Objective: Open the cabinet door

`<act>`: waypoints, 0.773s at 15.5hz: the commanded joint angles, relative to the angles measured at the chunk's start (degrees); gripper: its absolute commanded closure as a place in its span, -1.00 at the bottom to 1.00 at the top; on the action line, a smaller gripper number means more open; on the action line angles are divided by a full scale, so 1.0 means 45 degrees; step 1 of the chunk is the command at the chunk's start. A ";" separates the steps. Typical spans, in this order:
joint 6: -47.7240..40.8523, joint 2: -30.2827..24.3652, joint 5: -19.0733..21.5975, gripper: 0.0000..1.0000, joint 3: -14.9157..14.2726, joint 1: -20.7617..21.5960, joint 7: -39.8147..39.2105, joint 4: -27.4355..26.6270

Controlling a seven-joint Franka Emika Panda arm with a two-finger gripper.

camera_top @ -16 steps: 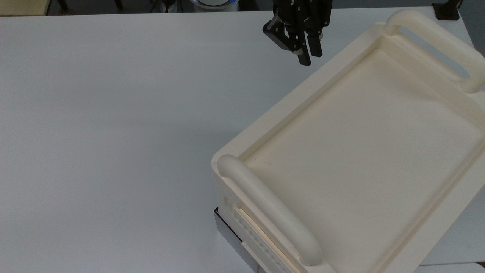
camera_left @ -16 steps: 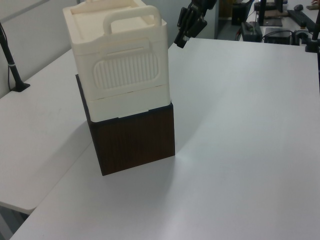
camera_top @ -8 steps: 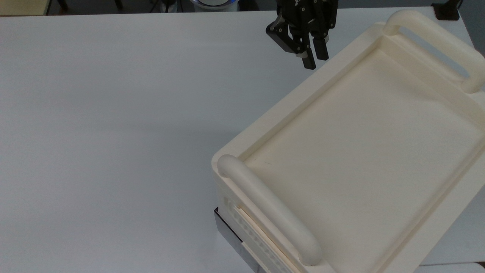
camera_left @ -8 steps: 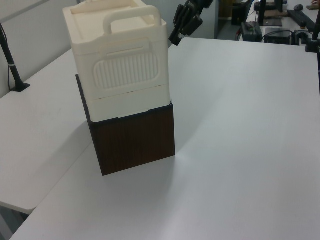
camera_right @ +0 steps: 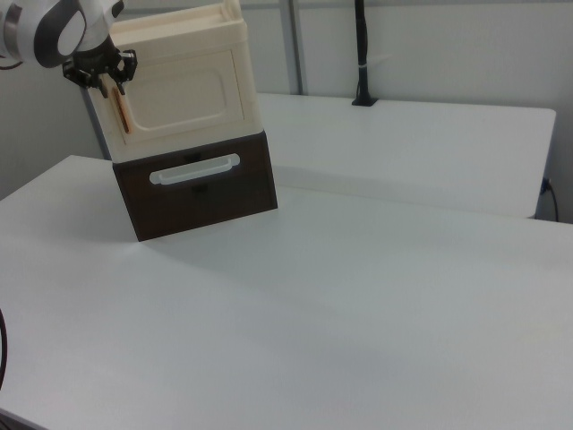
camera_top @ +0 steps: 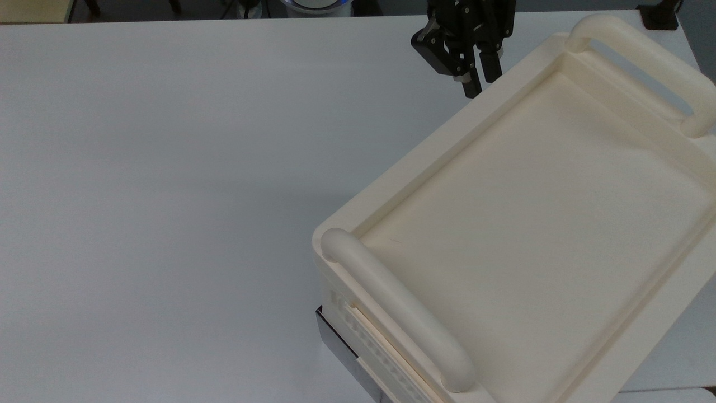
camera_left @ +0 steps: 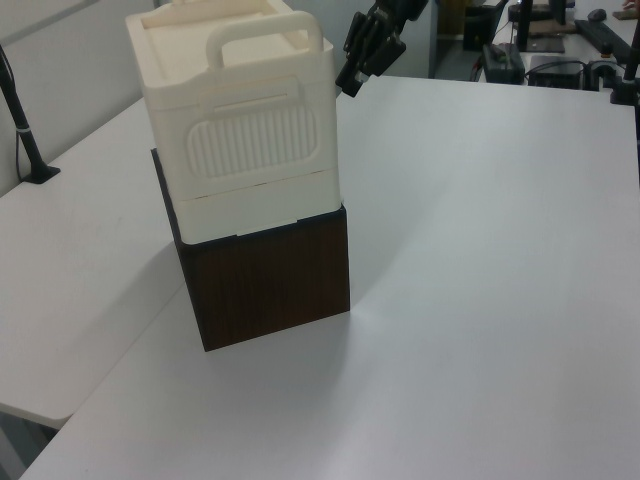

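While the cabinet door (camera_right: pixel 183 103) sits flat and closed in the cream cabinet's (camera_right: pixel 179 85) side that faces the camera in the right view, its small orange handle (camera_right: pixel 123 115) stands upright near the right view's left edge of the panel. The cabinet rests on a dark brown drawer box (camera_right: pixel 201 184) with a pale bar handle (camera_right: pixel 194 170), and both stand on a white table (camera_right: pixel 358 296). In the top view the cabinet (camera_top: pixel 537 224) fills the top view's right half, its recessed top framed by two thick rounded tube handles (camera_top: pixel 397 310) at the ends. The black gripper (camera_top: pixel 480 84) hangs just beside the cabinet's upper corner, near the long edge. In the right view the gripper (camera_right: pixel 111 87) is right above the orange handle, its fingers a little apart and holding nothing. In the left view the gripper (camera_left: pixel 352 82) shows just past the cabinet's far top corner.
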 commanded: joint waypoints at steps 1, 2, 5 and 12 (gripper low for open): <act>0.0273 0.0324 -0.0314 0.31 0.0023 0.0103 0.0477 0.0086; 0.0273 0.0344 -0.0314 0.29 0.0023 0.0103 0.0477 0.0086; 0.0292 0.0364 -0.0314 0.29 0.0023 0.0103 0.0496 0.0106; 0.0937 0.0715 -0.0665 0.31 0.0355 0.0103 0.0887 0.0086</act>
